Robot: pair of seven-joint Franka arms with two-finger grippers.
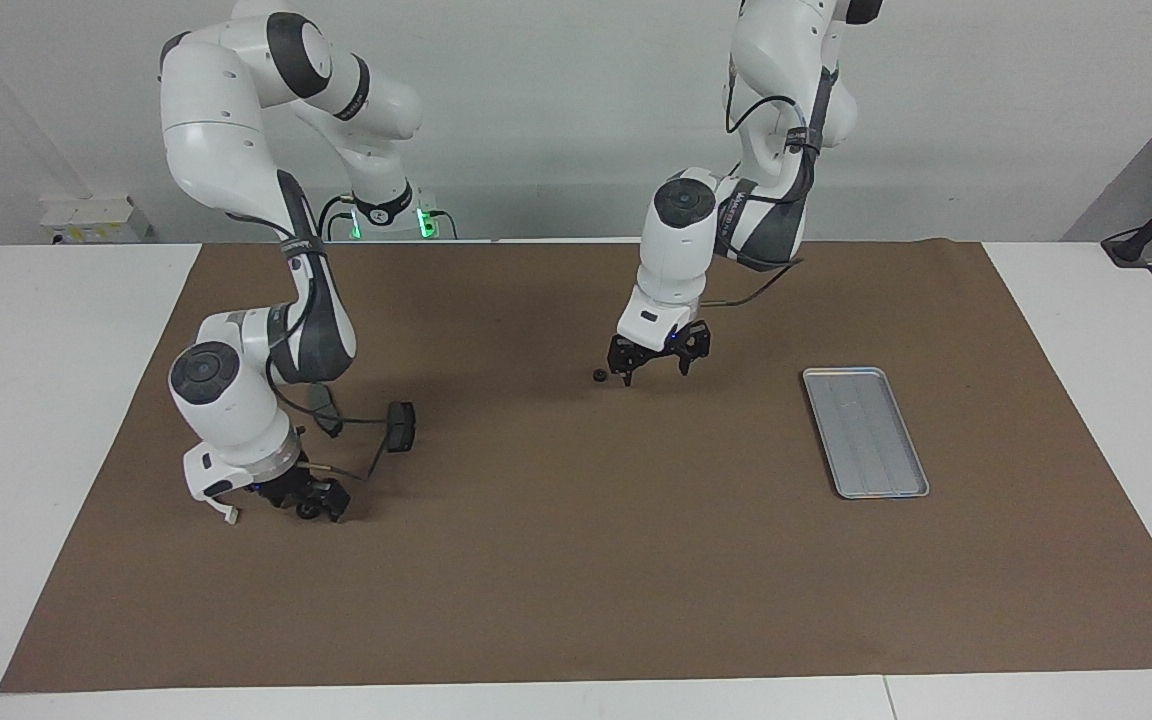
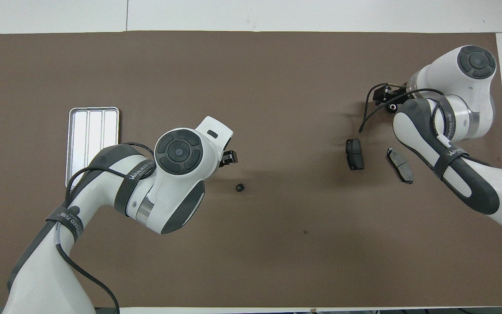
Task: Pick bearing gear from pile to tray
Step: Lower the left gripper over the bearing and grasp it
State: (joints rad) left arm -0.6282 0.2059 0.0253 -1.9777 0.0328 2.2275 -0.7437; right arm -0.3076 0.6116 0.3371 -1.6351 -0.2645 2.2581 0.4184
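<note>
The tray (image 1: 865, 432), near the surface's left-arm end, holds nothing. One small black gear (image 1: 599, 375) lies mid-surface; left gripper (image 1: 652, 366) hovers beside it, jaws open. Right gripper (image 1: 308, 497), jaws open, straddles another black round piece (image 1: 307, 511) at the pile.

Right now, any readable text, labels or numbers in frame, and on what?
"WANJEED": on the strap around the left arm, overhead view.
"WANJEED": on the strap around the right arm, overhead view; smaller print after it on both straps is too small to read.
Tray, brake pads: no markings readable.
</note>
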